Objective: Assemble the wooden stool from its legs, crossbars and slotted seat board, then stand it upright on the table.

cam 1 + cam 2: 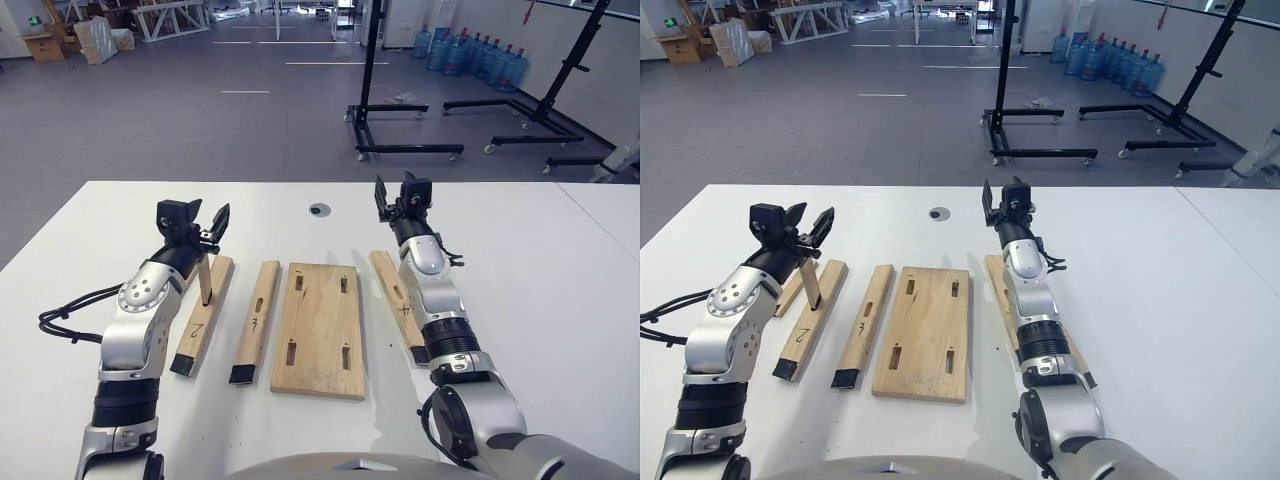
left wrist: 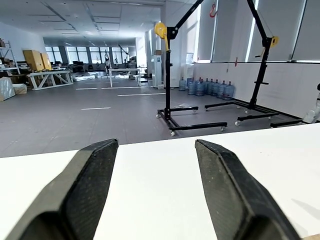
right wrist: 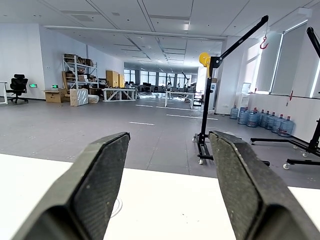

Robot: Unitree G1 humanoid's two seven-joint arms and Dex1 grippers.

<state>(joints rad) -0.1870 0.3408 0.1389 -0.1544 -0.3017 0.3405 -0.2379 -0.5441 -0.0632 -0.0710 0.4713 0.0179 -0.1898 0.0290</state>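
Observation:
The slotted seat board (image 1: 320, 328) lies flat at the table's middle. Left of it lie two legs (image 1: 257, 320) (image 1: 203, 318), side by side. A short crossbar (image 1: 206, 281) stands tilted in the slot of the outer leg. Just above that crossbar my left gripper (image 1: 207, 225) is open, with nothing between its fingers (image 2: 90, 170). Another leg (image 1: 392, 290) lies to the right of the board, partly under my right forearm. My right gripper (image 1: 398, 192) hovers past that leg's far end, open and empty, and its pads (image 3: 105, 165) frame the room. A further wooden piece (image 1: 790, 291) peeks out beside my left arm.
A round grommet hole (image 1: 320, 210) sits in the white table (image 1: 540, 270) behind the board. A black cable (image 1: 68, 318) loops at the left edge. Black wheeled frames (image 1: 400, 110) stand on the floor beyond the table. Bare table surface lies to the right.

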